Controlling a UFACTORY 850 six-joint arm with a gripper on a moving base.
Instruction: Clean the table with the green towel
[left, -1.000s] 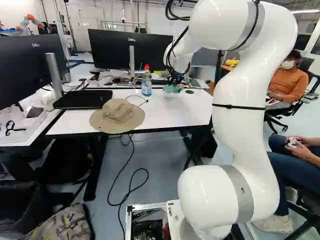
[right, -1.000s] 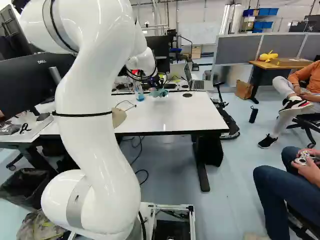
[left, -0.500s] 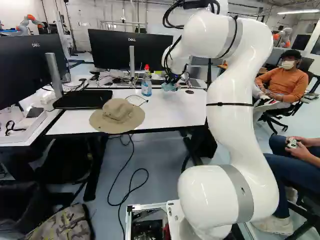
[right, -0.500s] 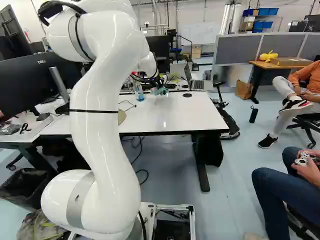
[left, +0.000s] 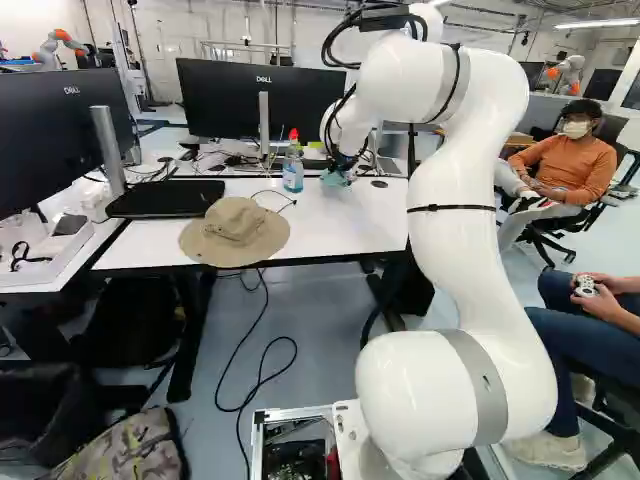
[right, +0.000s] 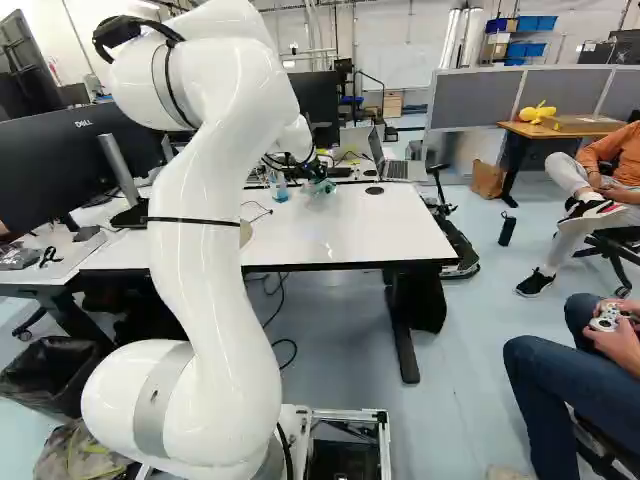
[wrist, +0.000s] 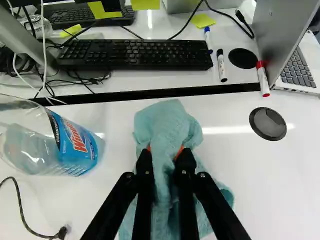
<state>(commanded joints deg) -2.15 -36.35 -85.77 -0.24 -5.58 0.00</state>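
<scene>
- Left base view: A white robotic arm reaches across a white table, its black gripper grasping the green towel near the far edge. A clear bottle of blue liquid with a red top stands nearby, and a tan hat rests closer to the near edge.
- Right base view: The towel hangs below the end of the arm, with an open laptop on the surface beyond.
- Wrist view: The gripper pinches the bunched towel between its two fingers, orange pads against the cloth, folds spilling to both sides. The bottle is on one side, a round black grommet on the other; a black keyboard lies ahead, past a dark gap.
</scene>
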